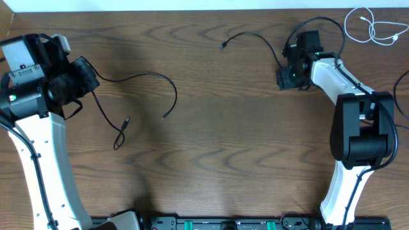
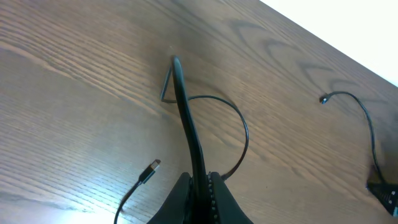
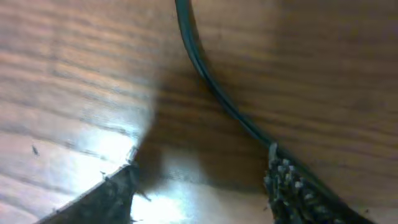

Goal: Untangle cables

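Observation:
On the left, my left gripper (image 1: pixel 88 79) (image 2: pixel 199 186) is shut on a black cable (image 1: pixel 148 76) (image 2: pixel 186 118). That cable arcs right and ends in a small plug (image 1: pixel 165 117). A second black cable's plug end (image 1: pixel 126 121) (image 2: pixel 151 169) lies just below it. At the back, another black cable (image 1: pixel 252 35) (image 3: pixel 211 87) curves from its plug (image 1: pixel 223 46) toward my right gripper (image 1: pixel 285 75) (image 3: pixel 199 180). This gripper is low over the table with its jaws apart. The cable runs along the outside of its right finger (image 3: pixel 292 193), and only bare wood shows between the fingers. A white cable (image 1: pixel 374 29) lies coiled at the back right.
The right arm's white body (image 1: pixel 348 121) stands over the right side of the table (image 1: pixel 243 160). A thin black cord (image 1: pixel 402 83) shows at the right edge. The table's back edge (image 1: pixel 192 10) runs close behind the cables.

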